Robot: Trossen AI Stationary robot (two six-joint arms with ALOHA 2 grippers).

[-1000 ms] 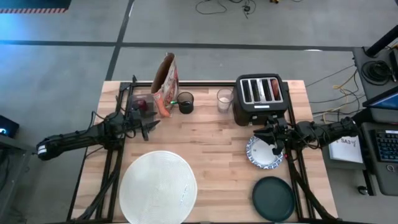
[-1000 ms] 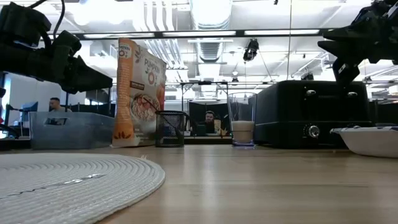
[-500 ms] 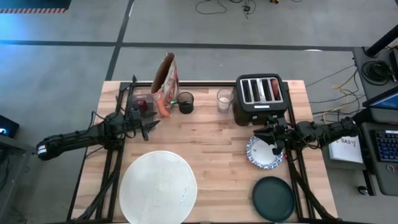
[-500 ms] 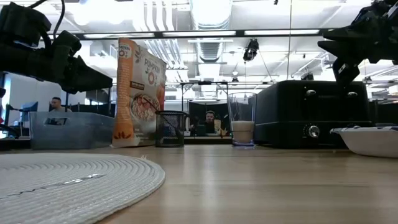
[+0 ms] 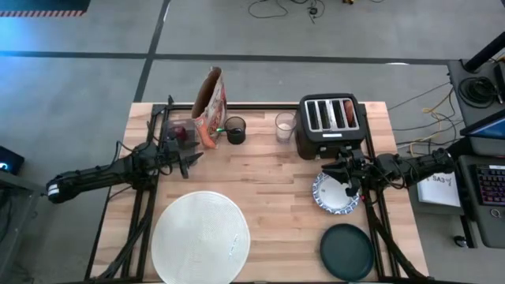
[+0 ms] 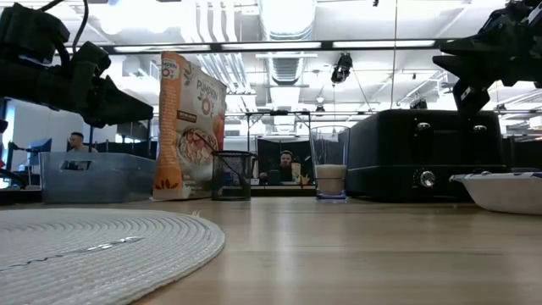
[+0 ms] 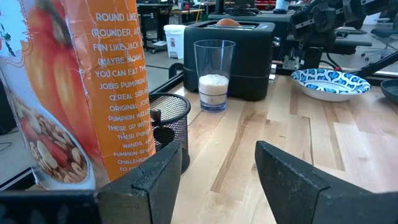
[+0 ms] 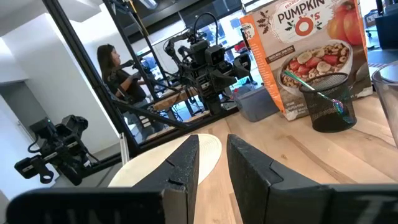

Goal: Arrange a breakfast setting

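You're looking at a robotics lab or workshop, not a home kitchen. The wooden table [image 5: 268, 177] stands on a bare grey concrete floor [image 5: 79, 87] with loose cables [image 5: 288, 9] lying across it. Overhead run exposed ducts [image 6: 284, 17] and strip lights [image 6: 254, 46]. A keyboard [image 5: 493, 185] sits beside the table, another robot arm [image 8: 199, 56] stands behind, and a person [image 8: 121, 78] works nearby.

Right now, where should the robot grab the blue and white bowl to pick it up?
Probably by the rim of the blue-and-white bowl, coming straight down from above. It sits upright and open on the table, so one finger can go inside and one outside. The right gripper hovers over its toaster-side edge.
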